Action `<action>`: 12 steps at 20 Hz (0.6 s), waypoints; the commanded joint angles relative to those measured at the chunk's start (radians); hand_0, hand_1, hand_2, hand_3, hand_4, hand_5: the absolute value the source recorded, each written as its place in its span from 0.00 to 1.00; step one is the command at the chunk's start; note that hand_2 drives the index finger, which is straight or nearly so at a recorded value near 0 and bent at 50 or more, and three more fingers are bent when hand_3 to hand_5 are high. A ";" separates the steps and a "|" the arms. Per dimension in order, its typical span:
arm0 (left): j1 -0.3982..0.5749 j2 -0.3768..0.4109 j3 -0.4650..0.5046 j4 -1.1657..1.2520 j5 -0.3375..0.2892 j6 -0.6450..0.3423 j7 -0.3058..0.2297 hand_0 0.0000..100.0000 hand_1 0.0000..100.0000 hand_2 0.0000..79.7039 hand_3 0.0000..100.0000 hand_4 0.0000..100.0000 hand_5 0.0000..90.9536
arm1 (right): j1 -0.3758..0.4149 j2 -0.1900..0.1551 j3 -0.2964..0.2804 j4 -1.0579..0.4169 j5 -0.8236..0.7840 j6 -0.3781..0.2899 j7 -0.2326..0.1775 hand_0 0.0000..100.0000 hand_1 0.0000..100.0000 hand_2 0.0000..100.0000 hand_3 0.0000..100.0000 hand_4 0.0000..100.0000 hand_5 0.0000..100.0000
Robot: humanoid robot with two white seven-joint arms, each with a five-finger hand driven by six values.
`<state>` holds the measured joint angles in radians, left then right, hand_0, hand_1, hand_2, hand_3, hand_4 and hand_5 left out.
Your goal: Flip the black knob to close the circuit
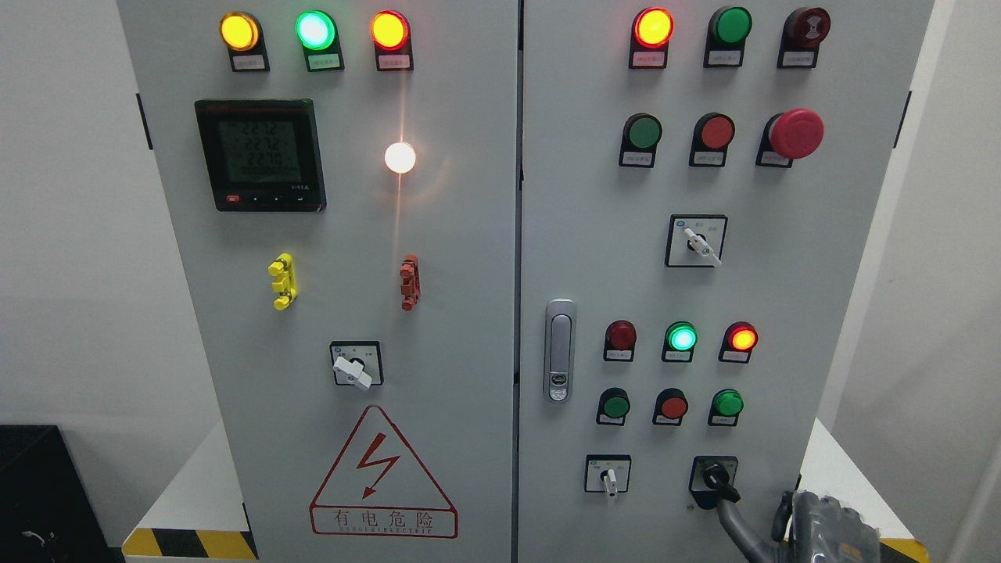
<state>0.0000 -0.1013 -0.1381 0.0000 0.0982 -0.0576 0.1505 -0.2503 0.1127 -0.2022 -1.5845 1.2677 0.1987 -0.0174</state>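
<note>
Only the right hand (770, 520) shows, entering at the bottom edge on the right side of the head view. Its grey, ribbed back sits low at the frame's edge, largely cut off. One long grey finger (735, 522) extends up and to the left, its tip touching the black knob (715, 477). Another finger beside it is curled.

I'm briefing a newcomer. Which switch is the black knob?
Take the right cabinet door, bottom row. The black knob is the right one of two switches there, just above the robot hand. Every other switch has a white handle.
</note>
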 commanded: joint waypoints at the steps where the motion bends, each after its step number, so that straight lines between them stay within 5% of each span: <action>1: 0.023 0.000 0.000 -0.029 0.000 0.001 0.000 0.12 0.56 0.00 0.00 0.00 0.00 | -0.003 -0.001 -0.006 -0.006 -0.013 -0.001 -0.015 0.00 0.00 0.82 1.00 0.97 1.00; 12: 0.023 0.000 0.000 -0.029 0.000 0.001 0.000 0.12 0.56 0.00 0.00 0.00 0.00 | 0.002 -0.001 0.003 -0.012 -0.027 -0.010 -0.016 0.00 0.00 0.82 1.00 0.97 1.00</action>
<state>0.0000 -0.1012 -0.1381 0.0000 0.0982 -0.0576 0.1505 -0.2510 0.1122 -0.2050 -1.5909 1.2506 0.1904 -0.0174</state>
